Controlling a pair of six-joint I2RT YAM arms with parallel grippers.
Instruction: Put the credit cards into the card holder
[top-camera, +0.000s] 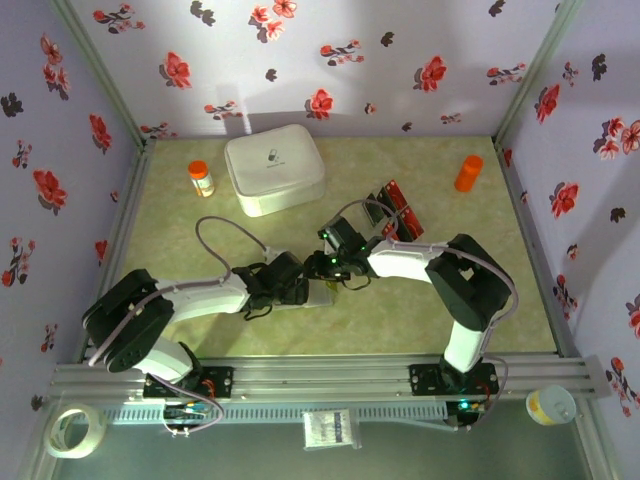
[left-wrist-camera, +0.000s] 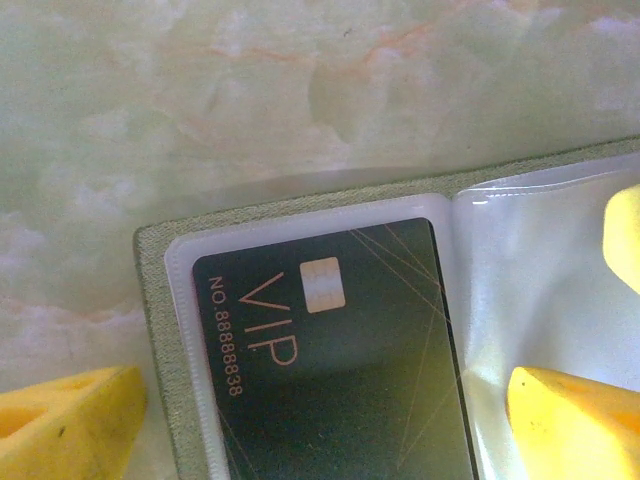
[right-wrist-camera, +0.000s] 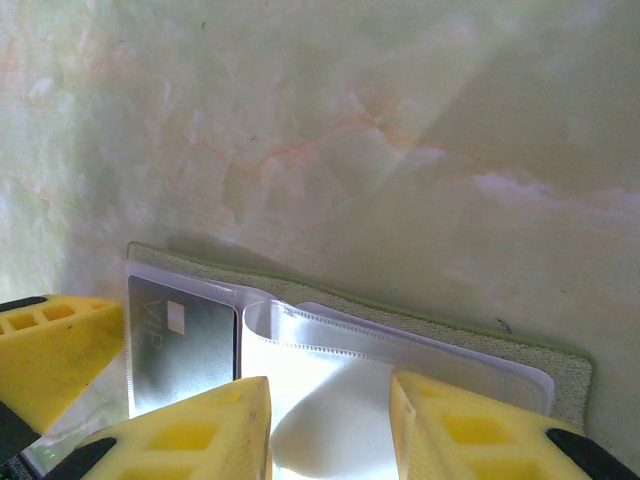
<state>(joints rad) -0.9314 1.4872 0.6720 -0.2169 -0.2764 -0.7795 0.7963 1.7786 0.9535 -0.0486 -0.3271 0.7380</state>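
My left claw (left-wrist-camera: 315, 400) is spread wide and grasps nothing. Its yellow fingers (left-wrist-camera: 70, 420) stand either side of the left half of the card holder (left-wrist-camera: 160, 300), which lies open and flat on the table (top-camera: 420, 310), near the middle, between my two wrists. One black card (left-wrist-camera: 330, 370) marked VIP already sits in the left clear pocket, square to the olive edge.

My right claw (right-wrist-camera: 330, 395) comes in from the right side with its jaws partly apart. The empty clear pocket (right-wrist-camera: 330, 400) bulges up between them. It looks released rather than clenched, though I cannot quite tell whether a pad brushes that plastic.

The rest of the credit cards (top-camera: 395, 212), red and black, lie in a loose overlapping bunch behind the holder and a little to its right, close to my right claw.

As I judge it, these cards are light, stiff and slick, and thin enough that a flat one gives my fingers almost nothing to bite. I would take one by its long edges where it overlaps a neighbour and so rides up a little, and pinch firmly, since a glossy face may slip.

The holder is the opposite sort of thing: soft, floppy and very light. It is likely to slide or fold if pushed by a card corner, so my left claw should press down on the olive border or hold the pocket mouth open. The card should enter short edge first, kept low and level
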